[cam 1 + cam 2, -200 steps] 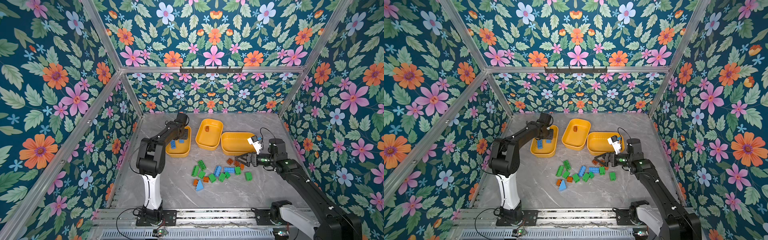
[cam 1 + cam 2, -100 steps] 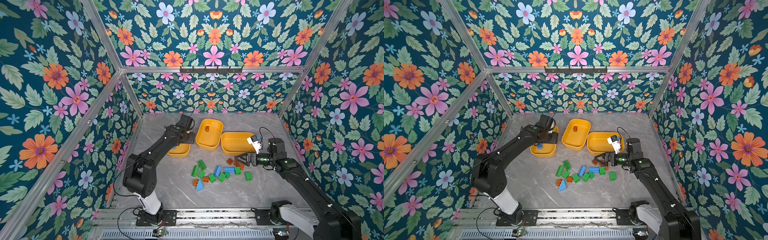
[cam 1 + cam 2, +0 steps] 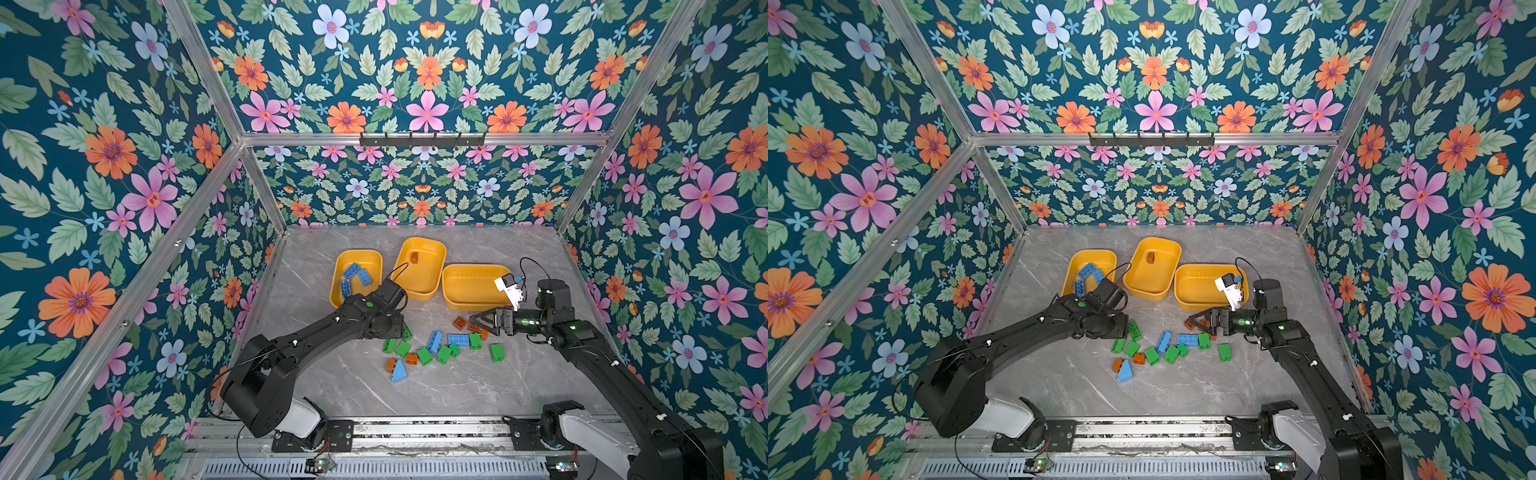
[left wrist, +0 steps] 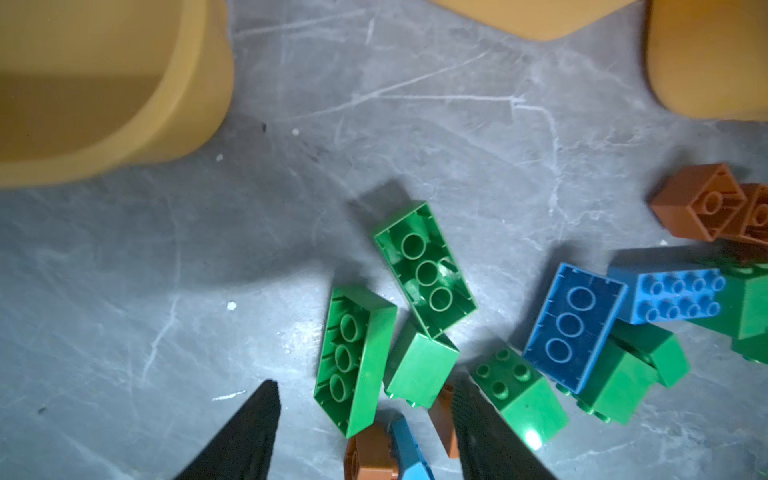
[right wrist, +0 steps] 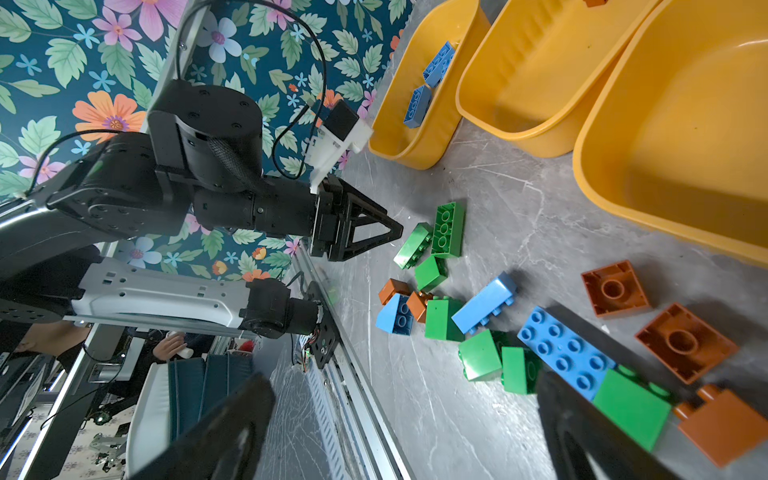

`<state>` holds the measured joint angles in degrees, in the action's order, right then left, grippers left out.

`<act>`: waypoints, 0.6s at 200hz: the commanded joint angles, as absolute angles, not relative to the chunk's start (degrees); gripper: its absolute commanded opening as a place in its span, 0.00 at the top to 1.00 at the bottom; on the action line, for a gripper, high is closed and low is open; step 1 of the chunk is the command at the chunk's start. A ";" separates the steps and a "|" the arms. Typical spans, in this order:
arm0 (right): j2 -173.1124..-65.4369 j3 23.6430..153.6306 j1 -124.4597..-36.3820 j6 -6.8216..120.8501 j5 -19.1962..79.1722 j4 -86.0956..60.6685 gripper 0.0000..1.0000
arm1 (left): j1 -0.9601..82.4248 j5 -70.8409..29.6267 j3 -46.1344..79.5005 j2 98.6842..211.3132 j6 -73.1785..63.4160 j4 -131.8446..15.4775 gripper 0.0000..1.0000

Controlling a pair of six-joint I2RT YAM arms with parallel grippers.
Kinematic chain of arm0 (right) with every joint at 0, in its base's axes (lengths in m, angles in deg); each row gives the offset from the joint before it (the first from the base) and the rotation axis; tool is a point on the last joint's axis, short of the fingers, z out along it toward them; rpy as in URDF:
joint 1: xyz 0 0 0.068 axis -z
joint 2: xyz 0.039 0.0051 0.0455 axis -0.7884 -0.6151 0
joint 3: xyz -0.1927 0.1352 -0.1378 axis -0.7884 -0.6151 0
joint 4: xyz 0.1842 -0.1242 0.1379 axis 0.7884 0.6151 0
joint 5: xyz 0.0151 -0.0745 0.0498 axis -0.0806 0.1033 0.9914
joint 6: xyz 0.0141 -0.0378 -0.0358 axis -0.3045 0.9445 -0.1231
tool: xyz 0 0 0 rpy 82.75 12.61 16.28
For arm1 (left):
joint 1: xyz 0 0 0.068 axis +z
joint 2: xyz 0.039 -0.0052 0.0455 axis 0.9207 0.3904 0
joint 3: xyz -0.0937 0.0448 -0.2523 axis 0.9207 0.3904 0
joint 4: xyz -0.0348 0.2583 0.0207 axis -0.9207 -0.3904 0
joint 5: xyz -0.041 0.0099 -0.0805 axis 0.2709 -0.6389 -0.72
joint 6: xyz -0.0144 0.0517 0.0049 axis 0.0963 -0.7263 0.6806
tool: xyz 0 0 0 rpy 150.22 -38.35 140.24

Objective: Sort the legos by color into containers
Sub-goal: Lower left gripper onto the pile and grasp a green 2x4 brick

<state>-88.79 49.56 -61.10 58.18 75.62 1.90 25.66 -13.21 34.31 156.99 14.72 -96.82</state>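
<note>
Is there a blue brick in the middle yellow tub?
No, in a top view the middle tub holds only one brownish orange brick.

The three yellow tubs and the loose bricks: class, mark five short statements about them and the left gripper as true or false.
1. The left tub holds only blue bricks. True.
2. The middle tub holds a green brick. False: it holds one brown brick.
3. No brick shows in the right tub. True.
4. The left gripper holds a blue brick. False: it is open, holding nothing.
5. The blue wedge lies in a tub. False: it lies on the table.
</note>
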 commanded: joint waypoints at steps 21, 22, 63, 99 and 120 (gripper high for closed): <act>-87.10 48.09 -61.13 57.64 76.22 1.49 0.01 | 25.54 -14.08 38.00 158.72 15.98 -93.05 0.31; -87.06 48.06 -61.15 57.56 76.16 1.50 0.01 | 25.54 -14.02 38.07 158.81 15.97 -93.02 0.31; -86.32 47.15 -61.14 57.41 76.17 1.69 0.01 | 25.65 -12.60 39.17 160.96 14.50 -92.20 0.31; -86.66 47.29 -61.18 57.75 76.12 1.67 0.01 | 25.71 -10.80 39.42 163.08 13.93 -91.58 0.32; -86.76 47.28 -61.12 57.78 76.21 1.78 0.01 | 25.99 -8.31 39.22 163.57 13.59 -92.38 0.33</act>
